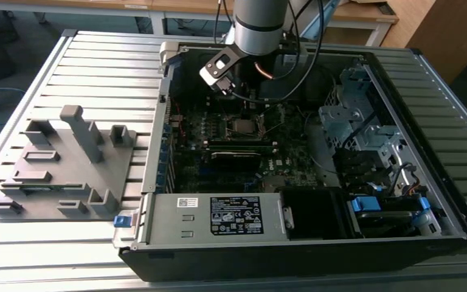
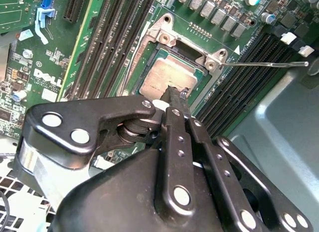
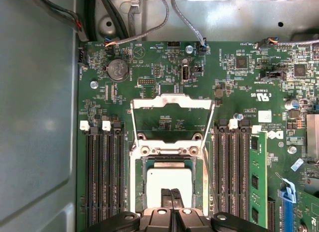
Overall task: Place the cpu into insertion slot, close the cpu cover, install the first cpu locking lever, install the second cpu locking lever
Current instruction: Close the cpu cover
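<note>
The cpu [image 3: 169,179] lies flat in the insertion slot [image 3: 138,192], its silver-grey top facing up; it also shows in the second wrist view [image 2: 162,75]. The cpu cover [image 3: 172,99] stands swung open behind the socket, a thin metal frame over bare board. My gripper [image 3: 172,193] is shut, its two black fingers pressed together with nothing between them, the tips at the near edge of the chip [image 2: 174,92]. One thin locking lever rod [image 2: 264,64] sticks out sideways from the socket corner. In the exterior view the arm [image 1: 258,24] reaches into the case above the socket [image 1: 242,126].
Long black memory slots [image 3: 102,177] flank the socket on both sides [image 3: 234,167]. The open computer case has a power supply [image 1: 217,216] at the front and a drive cage [image 1: 363,121] at the exterior view's right. A grey fixture plate [image 1: 55,164] lies outside it, at the exterior view's left.
</note>
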{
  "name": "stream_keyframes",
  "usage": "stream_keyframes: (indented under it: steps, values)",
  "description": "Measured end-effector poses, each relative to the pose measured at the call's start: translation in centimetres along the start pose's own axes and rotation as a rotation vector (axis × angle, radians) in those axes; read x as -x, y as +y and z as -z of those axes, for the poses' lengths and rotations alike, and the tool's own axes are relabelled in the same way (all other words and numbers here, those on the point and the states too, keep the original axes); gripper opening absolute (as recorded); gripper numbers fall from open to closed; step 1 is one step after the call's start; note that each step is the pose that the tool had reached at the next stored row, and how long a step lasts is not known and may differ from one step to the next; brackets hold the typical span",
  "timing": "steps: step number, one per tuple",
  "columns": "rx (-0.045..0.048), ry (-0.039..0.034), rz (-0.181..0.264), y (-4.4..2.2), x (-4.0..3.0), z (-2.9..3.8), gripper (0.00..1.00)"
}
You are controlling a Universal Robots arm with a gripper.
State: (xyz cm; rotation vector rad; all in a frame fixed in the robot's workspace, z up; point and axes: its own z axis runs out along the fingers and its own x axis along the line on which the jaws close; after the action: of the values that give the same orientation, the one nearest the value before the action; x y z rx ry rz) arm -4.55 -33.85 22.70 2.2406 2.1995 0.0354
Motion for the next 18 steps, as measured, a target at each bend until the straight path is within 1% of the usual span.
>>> stream_keyframes:
  steps: [3, 5, 14, 18]
  values:
    - [0.0002, 0.0004, 0.0, 0.01, -0.01, 0.05, 0.1]
    - [0.0001, 0.0002, 0.001, 0.01, -0.01, 0.27, 0.1]
    - [0.0, 0.0009, 0.001, 0.01, -0.01, 0.37, 0.1]
    - [0.0001, 0.0009, 0.001, 0.01, -0.01, 0.52, 0.1]
